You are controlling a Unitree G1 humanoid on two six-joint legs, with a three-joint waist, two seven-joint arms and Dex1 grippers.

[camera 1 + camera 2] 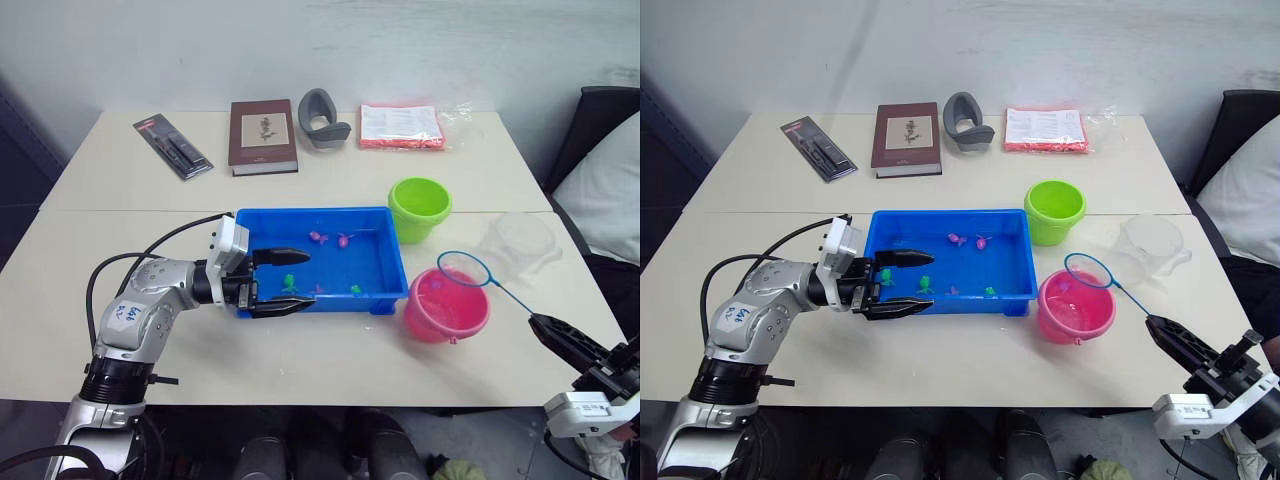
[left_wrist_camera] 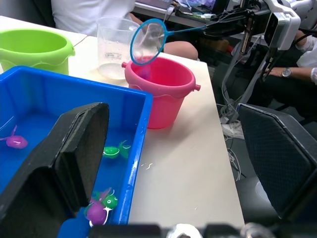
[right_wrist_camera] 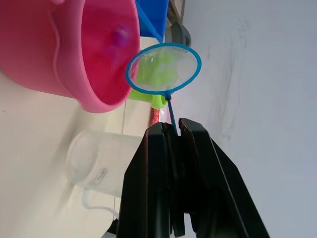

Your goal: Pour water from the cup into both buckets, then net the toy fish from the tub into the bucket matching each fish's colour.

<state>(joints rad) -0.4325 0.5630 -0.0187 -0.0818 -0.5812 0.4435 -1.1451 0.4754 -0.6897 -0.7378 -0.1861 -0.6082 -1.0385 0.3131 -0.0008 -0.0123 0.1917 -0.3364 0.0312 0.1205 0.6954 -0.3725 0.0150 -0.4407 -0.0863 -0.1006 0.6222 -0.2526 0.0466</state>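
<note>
The right pincer (image 1: 1162, 333) is nearest, low at about 4 o'clock on the desk (image 1: 330, 365). Its two black fingers are squeezed tight on the thin stick of the net (image 1: 463, 268). The stick runs up toward 10 o'clock, and the blue hoop hangs over the far rim of the pink bucket (image 1: 446, 306) — something small and purple sits inside that bucket.

The left pincer (image 1: 285, 282) comes in from 9 o'clock. Its fingers are spread wide over the near-left corner of the tub (image 1: 320, 262): one finger is over the water and the other is by the front wall (I cannot tell if it touches the wall).

The blue tub sits in the middle of the desk, just beside the pink bucket. Little toy fish float in it — a green fish (image 1: 289, 282) by the left pincer, another green one (image 1: 355, 290) near the front-right corner, and two pink fish (image 1: 319, 238) further back.

The clear cup (image 1: 518, 245) stands at 3 o'clock, past the pink bucket. The green bucket (image 1: 419, 208) stands near the tub's far-right corner.

Far back, around 12 o'clock, lie a black pack (image 1: 172, 146), a brown book (image 1: 262, 136), a grey holder (image 1: 321, 118) and a red-edged packet (image 1: 401, 126).
</note>
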